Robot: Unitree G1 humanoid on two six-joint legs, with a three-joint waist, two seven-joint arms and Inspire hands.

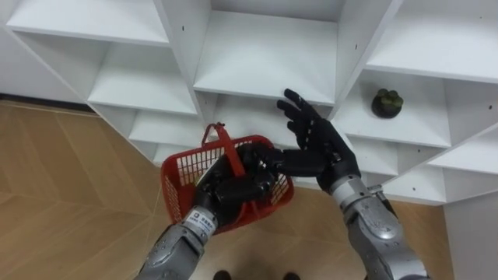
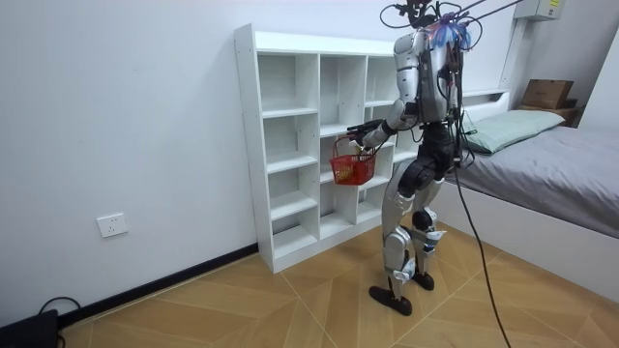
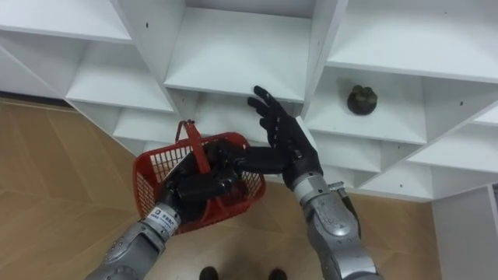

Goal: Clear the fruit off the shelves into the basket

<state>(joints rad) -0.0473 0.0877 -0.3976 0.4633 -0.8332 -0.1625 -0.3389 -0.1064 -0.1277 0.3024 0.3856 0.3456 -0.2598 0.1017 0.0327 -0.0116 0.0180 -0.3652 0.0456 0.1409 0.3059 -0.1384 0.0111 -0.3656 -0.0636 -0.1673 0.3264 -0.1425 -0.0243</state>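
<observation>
While the left hand was curled on the red basket, the right hand stood spread, empty. Dark round fruit sat apart on the shelf, rightward. Judged light, firm, liable to bruise; best cupped round its sides.

Bed with pale pillow at room view's right — cardboard box beyond; wall socket low at left.

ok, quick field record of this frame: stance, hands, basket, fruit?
stance: standing facing the white shelf unit
left hand: shut on the red basket, held up in the air
right hand: open, fingers straight, just right of the basket
fruit: one dark round fruit on a shelf further right, untouched
basket contents: cannot tell, the left hand covers them
</observation>
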